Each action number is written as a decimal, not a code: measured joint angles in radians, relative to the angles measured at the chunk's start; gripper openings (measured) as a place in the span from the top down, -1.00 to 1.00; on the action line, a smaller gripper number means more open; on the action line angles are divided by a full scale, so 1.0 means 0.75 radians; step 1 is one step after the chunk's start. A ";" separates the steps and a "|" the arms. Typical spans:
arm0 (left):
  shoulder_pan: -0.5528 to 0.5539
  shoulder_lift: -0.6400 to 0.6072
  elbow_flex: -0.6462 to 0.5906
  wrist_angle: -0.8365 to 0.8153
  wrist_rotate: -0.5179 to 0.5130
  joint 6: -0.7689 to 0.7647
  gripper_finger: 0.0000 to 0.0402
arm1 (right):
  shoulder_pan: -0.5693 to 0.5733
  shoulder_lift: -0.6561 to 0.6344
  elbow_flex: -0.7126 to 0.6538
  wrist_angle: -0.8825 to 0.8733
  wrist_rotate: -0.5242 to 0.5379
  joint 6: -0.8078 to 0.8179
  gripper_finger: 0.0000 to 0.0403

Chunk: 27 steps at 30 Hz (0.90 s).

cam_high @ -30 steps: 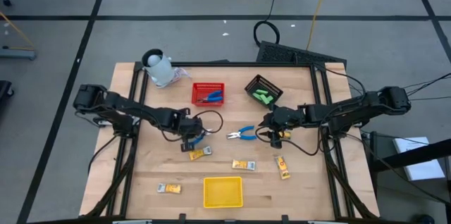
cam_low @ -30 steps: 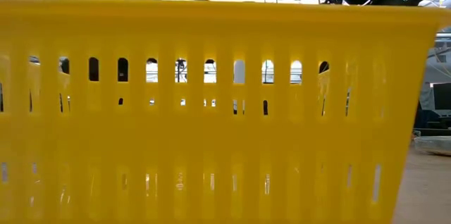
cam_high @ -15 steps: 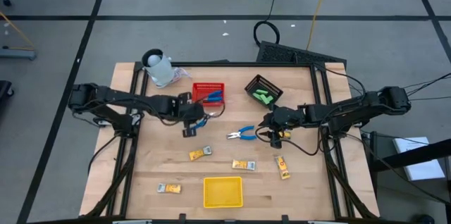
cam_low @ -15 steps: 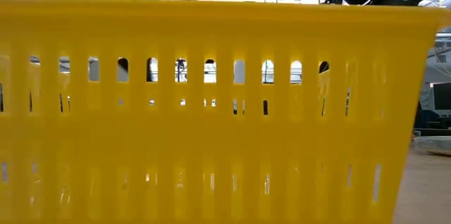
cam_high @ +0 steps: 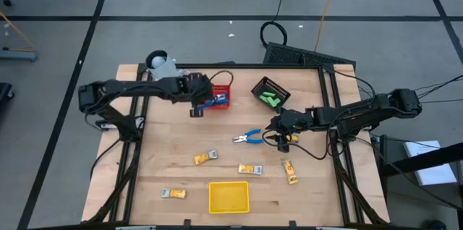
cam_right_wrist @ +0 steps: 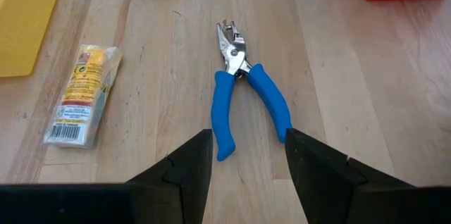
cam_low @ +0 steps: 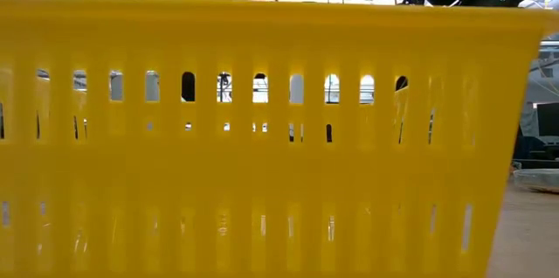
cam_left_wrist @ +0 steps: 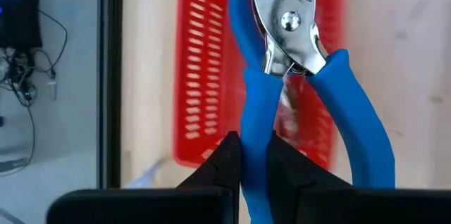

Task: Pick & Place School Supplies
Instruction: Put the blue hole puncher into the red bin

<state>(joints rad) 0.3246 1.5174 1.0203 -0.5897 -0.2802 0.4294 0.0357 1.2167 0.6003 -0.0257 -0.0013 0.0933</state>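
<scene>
Left gripper moved pliers over red basket; right gripper spread

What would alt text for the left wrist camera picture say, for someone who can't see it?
The left gripper pinches one handle of blue-handled pliers, holding them over a red mesh basket on the wooden table. The pliers' metal jaws point toward the basket's far end.

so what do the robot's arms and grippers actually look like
Both arms are dark, near black, built of slim jointed segments with black cables looping alongside. The left gripper and right gripper each end in two matte black, wedge-shaped fingers. No markings show.
</scene>
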 joint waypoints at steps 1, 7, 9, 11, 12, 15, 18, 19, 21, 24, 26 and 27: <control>0.018 0.016 0.000 0.026 0.007 0.021 0.84 | 0.000 0.000 0.000 0.000 0.000 0.000 0.16; 0.077 0.091 0.000 0.120 0.027 0.151 0.84 | 0.000 0.000 0.000 0.000 0.000 0.000 0.16; 0.095 0.105 0.000 0.125 0.027 0.178 0.84 | 0.000 0.000 0.000 0.000 0.000 0.000 0.16; 0.111 0.122 0.001 0.129 0.028 0.191 0.84 | -0.001 0.000 0.000 0.000 0.000 0.000 0.16; 0.120 0.130 0.001 0.130 0.029 0.197 0.84 | 0.000 0.000 0.000 0.000 0.000 0.000 0.16; 0.148 0.148 0.001 0.155 0.056 0.203 0.84 | -0.001 0.000 0.000 0.000 0.000 -0.001 0.16; 0.168 0.160 0.001 0.169 0.094 0.203 0.84 | -0.001 0.000 0.000 0.000 0.000 -0.001 0.16; 0.168 0.160 0.001 0.170 0.092 0.199 0.84 | -0.001 0.000 0.000 0.000 0.000 -0.001 0.16; 0.167 0.164 0.001 0.195 0.085 0.172 0.84 | 0.000 0.000 0.000 0.000 0.000 -0.001 0.16; 0.166 0.165 0.001 0.205 0.049 0.120 0.78 | 0.000 0.000 0.000 0.000 0.000 -0.001 0.16; 0.167 0.165 0.001 0.216 0.036 0.096 0.63 | -0.001 0.000 0.000 0.000 0.000 -0.001 0.16; 0.167 0.165 0.001 0.212 0.036 0.088 0.54 | 0.000 0.000 0.000 0.000 0.000 -0.001 0.16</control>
<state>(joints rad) 0.4500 1.6413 1.0210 -0.4310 -0.2535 0.4953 0.0357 1.2167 0.6003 -0.0257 -0.0013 0.0929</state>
